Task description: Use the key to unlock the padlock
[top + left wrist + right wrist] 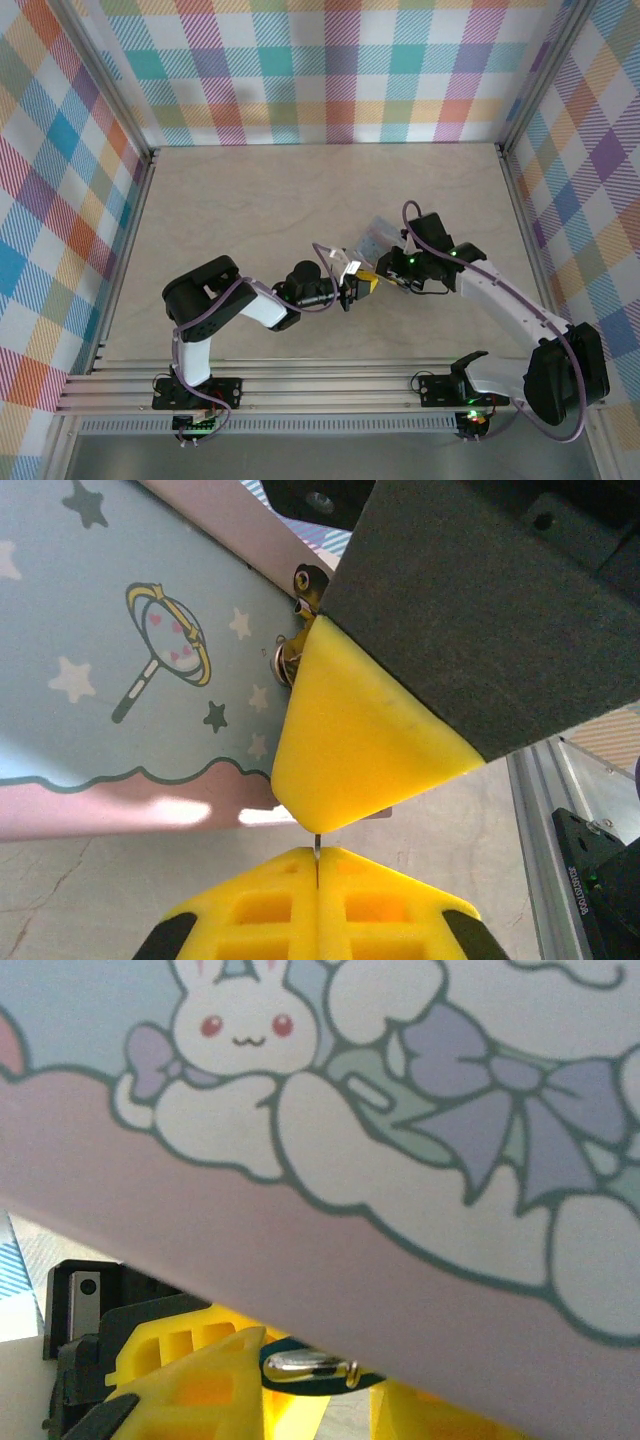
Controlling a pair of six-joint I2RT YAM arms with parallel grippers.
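Above the table (pixel 250 200), the left end effector (pixel 317 880) has its two yellow pads (pixel 262 910) pressed together on the one key (pixel 316 848), a thin sliver barely showing between them, just below the single cartoon-printed tin box (pixel 120 660). To its right, the right end effector (pixel 320 1395) pinches the one padlock (pixel 308 1367) at the box's lower edge; only a shiny shackle and teal rim show, its body hidden behind the pads.

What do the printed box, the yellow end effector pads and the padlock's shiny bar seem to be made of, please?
Box: probably printed sheet metal, smooth satin finish with soft glare. Pads: matte moulded rubber or plastic, judging by ribbed pockets. Padlock bar: polished metal, given its mirror-like highlights.
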